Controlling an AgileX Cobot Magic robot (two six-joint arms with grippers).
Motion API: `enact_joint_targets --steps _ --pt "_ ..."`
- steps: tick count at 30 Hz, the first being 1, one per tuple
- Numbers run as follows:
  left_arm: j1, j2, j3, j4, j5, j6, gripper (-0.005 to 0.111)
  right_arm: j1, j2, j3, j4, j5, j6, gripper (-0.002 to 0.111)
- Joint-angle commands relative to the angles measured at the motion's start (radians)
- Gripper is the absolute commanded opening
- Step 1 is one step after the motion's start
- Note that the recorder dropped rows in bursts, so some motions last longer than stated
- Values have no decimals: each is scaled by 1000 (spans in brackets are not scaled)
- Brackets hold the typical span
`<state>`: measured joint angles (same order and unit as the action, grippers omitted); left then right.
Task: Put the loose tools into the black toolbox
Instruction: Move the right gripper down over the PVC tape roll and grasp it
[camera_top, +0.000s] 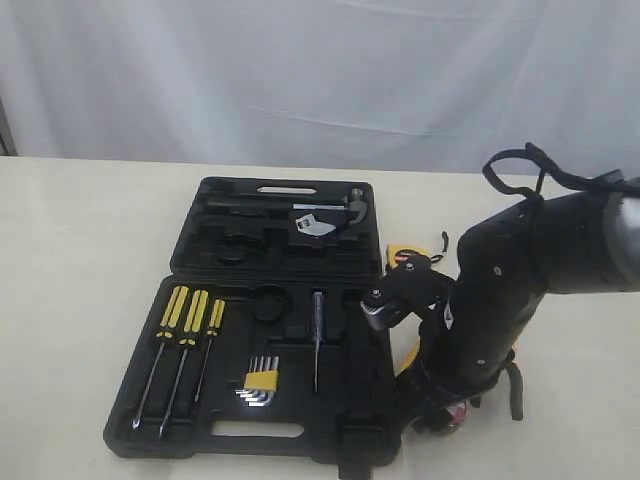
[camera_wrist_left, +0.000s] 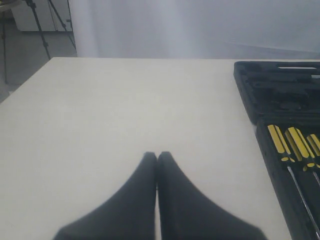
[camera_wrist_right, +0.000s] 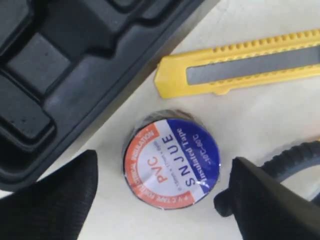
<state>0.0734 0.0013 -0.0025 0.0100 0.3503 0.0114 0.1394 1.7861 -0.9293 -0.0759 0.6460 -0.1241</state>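
You are looking at a wide bare stretch of worktop (camera_top: 70, 300) lying open left of the black toolbox (camera_top: 300, 445). Your left end effector (camera_wrist_left: 157, 156), fingers pressed together, is sitting over that free ground. On the right, room is running tight. Your right end effector (camera_wrist_right: 164, 160) is standing spread around the black tape roll (camera_wrist_right: 171, 162), with a sliver of worktop showing on either side of the roll. The toolbox wall is crowding in from the left, the yellow utility knife (camera_wrist_right: 240, 65) is lying just beyond on the far side, and a pliers handle (camera_wrist_right: 295, 155) is curving in just beside one finger. The right arm (camera_top: 500, 290) is covering part of the toolbox's right edge.
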Motion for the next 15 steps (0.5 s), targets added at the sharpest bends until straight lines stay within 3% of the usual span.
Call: enact_joint_targets --steps 1,15 --pt "-5 -1 3 -10 -8 -4 0 3 1 0 -10 -34 4 70" --pt "-5 -1 3 -10 -8 -4 0 3 63 0 -13 -45 6 70"
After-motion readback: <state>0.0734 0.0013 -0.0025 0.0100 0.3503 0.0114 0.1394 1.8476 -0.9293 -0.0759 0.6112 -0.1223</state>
